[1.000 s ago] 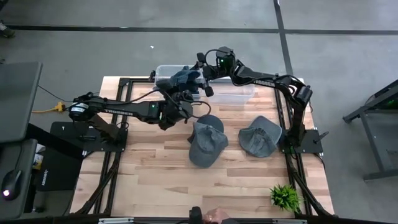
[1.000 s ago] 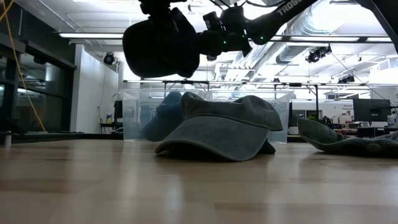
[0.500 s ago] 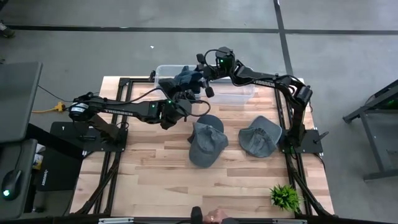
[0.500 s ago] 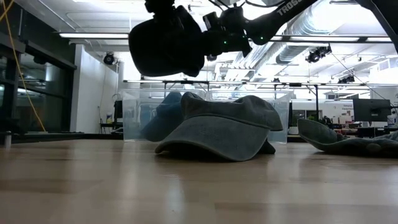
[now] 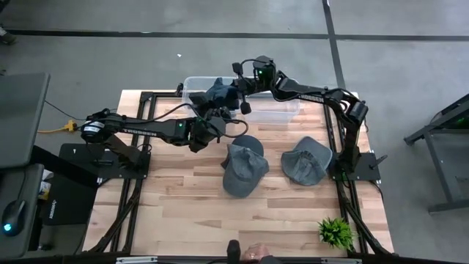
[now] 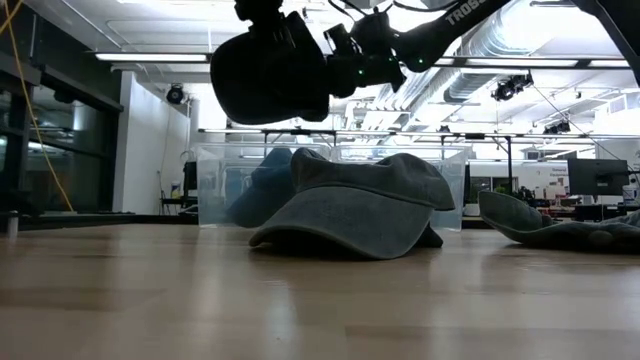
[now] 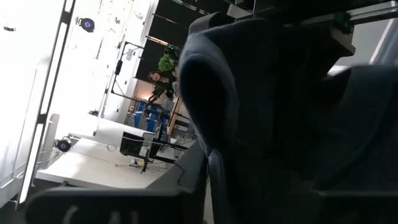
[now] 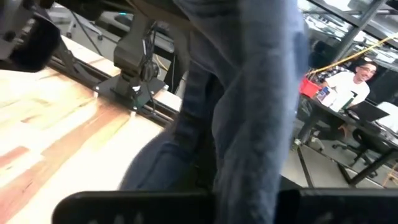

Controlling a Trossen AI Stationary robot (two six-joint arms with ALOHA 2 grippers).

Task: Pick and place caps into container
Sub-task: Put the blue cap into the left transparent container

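Observation:
A navy cap (image 5: pixel 220 94) hangs in the air over the left end of the clear container (image 5: pixel 282 111) at the table's far edge, showing as a dark lump (image 6: pixel 268 75) in the low view. My left gripper (image 5: pixel 212 114) comes at it from the left and my right gripper (image 5: pixel 238 91) from the right; the right is shut on it and the left is opening. A blue cap (image 6: pixel 255 190) lies inside the container. Two grey caps (image 5: pixel 242 167) (image 5: pixel 308 160) rest crown up on the wood. My left gripper is opening on the navy cap's cloth on its near left side (image 7: pixel 214 171), reaching in level from the table's left. The cap fills the wrist view, so the kind of hold does not show. The cap is lifted clear. My right gripper pinches a fold of the cap's blue cloth (image 8: pixel 249 155) between its two fingers, coming level from the table's right. One layer or several, I cannot tell. The cap hangs clear above the container's left end.
A small green plant (image 5: pixel 335 232) stands at the near right corner. A person's hand (image 5: pixel 253 255) shows at the near edge. Bare wood lies along the near left of the table. Black frame rails run along both sides.
My right gripper has shut on the navy cap's right side. The cap has shifted a little toward the right gripper while staying in the air over the container; both arms have otherwise kept their places.

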